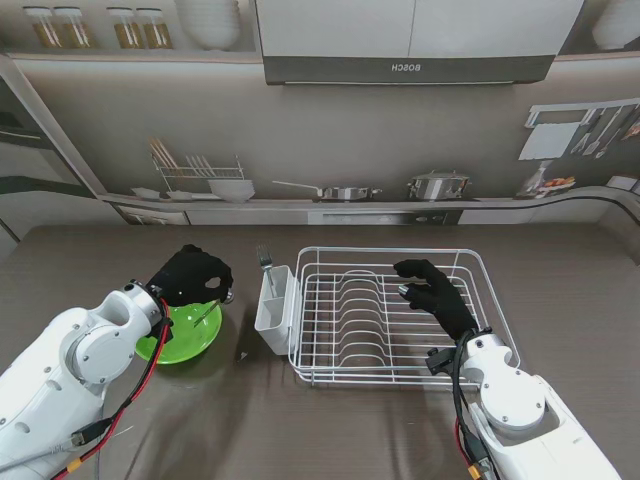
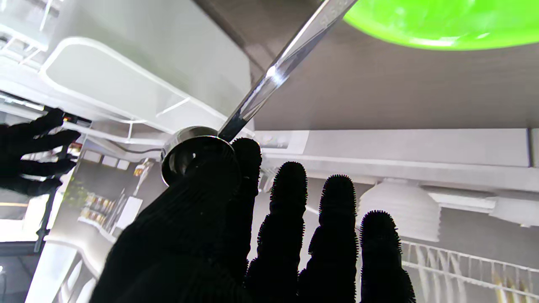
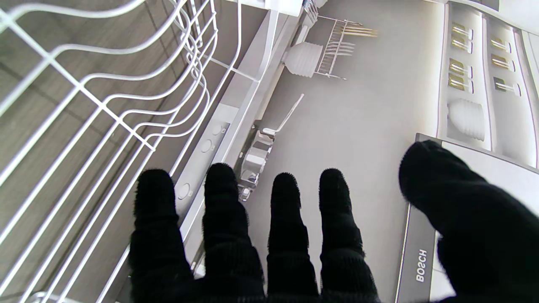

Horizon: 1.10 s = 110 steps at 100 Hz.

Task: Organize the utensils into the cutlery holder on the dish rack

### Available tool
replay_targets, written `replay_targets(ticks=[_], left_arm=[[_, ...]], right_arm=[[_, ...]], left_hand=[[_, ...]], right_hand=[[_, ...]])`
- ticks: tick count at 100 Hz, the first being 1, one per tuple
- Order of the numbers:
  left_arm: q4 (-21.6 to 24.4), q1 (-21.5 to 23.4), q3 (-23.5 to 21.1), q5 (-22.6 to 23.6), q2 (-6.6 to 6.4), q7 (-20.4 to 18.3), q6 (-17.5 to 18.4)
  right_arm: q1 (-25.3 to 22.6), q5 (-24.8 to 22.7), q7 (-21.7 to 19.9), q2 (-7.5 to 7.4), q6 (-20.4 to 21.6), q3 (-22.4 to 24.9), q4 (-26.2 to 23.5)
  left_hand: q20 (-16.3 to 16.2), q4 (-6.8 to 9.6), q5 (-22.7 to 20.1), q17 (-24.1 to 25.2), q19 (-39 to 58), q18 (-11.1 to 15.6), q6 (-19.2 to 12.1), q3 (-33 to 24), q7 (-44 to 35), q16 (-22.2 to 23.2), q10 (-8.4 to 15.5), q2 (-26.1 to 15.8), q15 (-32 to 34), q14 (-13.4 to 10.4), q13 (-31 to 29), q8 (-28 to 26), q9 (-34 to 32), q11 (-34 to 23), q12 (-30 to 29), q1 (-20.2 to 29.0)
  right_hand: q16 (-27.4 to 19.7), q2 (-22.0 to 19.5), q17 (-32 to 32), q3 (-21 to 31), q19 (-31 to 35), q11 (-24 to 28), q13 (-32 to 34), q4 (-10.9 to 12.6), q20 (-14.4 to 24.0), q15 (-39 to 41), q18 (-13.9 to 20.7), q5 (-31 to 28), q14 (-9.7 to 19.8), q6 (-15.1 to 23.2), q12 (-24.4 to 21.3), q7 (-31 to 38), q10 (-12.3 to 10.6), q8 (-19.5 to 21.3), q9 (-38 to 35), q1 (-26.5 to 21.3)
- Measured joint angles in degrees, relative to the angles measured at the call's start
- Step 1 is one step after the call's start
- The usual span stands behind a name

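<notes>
My left hand (image 1: 190, 277) hovers over the far rim of the green bowl (image 1: 185, 338), shut on a metal spoon (image 1: 227, 296). In the left wrist view, thumb and forefinger of this hand (image 2: 252, 235) pinch the spoon (image 2: 269, 75) near its round end, and its handle slants toward the green bowl (image 2: 442, 25). The white cutlery holder (image 1: 272, 318) hangs on the left end of the white wire dish rack (image 1: 390, 249), with a fork (image 1: 265, 260) standing in it. My right hand (image 1: 435, 297) floats open over the rack's right half, its fingers spread (image 3: 286, 235).
The brown table (image 1: 560, 300) runs to a printed kitchen backdrop at the far side. The bowl sits just left of the holder, with a narrow gap between them. The rack's wires (image 3: 105, 105) lie close under my right hand.
</notes>
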<state>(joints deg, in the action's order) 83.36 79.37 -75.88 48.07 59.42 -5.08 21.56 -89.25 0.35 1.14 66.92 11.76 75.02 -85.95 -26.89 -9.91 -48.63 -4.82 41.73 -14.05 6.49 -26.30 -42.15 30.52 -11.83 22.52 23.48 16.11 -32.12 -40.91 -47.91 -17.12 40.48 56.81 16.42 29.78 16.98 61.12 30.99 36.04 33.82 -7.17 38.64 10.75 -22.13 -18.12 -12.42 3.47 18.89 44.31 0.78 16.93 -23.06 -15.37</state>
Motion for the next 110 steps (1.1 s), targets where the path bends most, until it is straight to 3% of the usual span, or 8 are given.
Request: replay_targets(ticks=[39,56,84,110], left_arm=[[1.31,-4.36,3.65,-5.61,0.51,-0.97,-0.27],[1.12,-6.36,5.9,-10.79,1.07,-0.41,-1.42],[0.12,-9.02,9.95,-14.25,2.1,0.73,-1.98],[0.7,-8.5,10.54,-15.59,2.66,0.59,-2.97]], right_arm=[[-0.01,0.0,0.07,0.0,0.02,0.12,-0.02],[-0.01,0.05,0.05,0.01,0.03,0.19,-0.02],[-0.04,0.07,0.09,0.01,0.06,0.31,-0.05],[-0.07,0.19,0.04,0.01,0.0,0.39,-0.09]], left_hand=[[0.0,0.0,0.0,0.0,0.0,0.0,0.57,-0.03,-0.27,0.06,-0.24,-0.01,0.0,0.19,-0.05,-0.7,-0.01,-0.01,1.29,0.01],[0.0,0.0,0.0,0.0,0.0,0.0,0.86,-0.03,-0.45,0.07,-0.62,-0.01,0.0,0.53,-0.07,-1.06,-0.01,-0.01,1.3,0.07],[0.0,0.0,0.0,0.03,0.0,-0.01,2.74,0.03,-0.46,0.1,-0.85,-0.47,0.0,0.58,-0.07,-1.27,-0.01,-0.01,1.3,1.16],[0.0,0.0,0.0,0.6,0.0,-0.02,3.54,1.17,-0.46,0.13,-1.42,-1.07,0.0,1.21,-0.09,-1.44,-0.01,0.58,1.18,1.78]], right_hand=[[0.0,0.0,0.0,0.0,-0.01,0.0,0.0,0.0,0.0,-0.02,0.0,0.02,-0.01,-0.37,0.0,0.0,0.01,0.0,0.0,0.0],[0.0,0.0,0.0,0.0,-0.01,0.0,0.0,0.0,0.0,-0.02,0.0,0.03,-0.02,-0.39,0.0,0.0,0.02,0.0,0.0,0.0],[0.0,0.0,0.0,0.0,-0.01,0.0,0.0,0.0,0.0,-0.02,0.0,0.03,-0.02,-0.46,0.0,0.0,0.02,0.0,0.0,0.0],[0.0,0.0,0.0,0.0,-0.01,0.0,0.0,0.0,0.0,-0.02,0.0,0.03,-0.03,-0.46,0.0,0.0,0.02,0.0,0.0,0.0]])
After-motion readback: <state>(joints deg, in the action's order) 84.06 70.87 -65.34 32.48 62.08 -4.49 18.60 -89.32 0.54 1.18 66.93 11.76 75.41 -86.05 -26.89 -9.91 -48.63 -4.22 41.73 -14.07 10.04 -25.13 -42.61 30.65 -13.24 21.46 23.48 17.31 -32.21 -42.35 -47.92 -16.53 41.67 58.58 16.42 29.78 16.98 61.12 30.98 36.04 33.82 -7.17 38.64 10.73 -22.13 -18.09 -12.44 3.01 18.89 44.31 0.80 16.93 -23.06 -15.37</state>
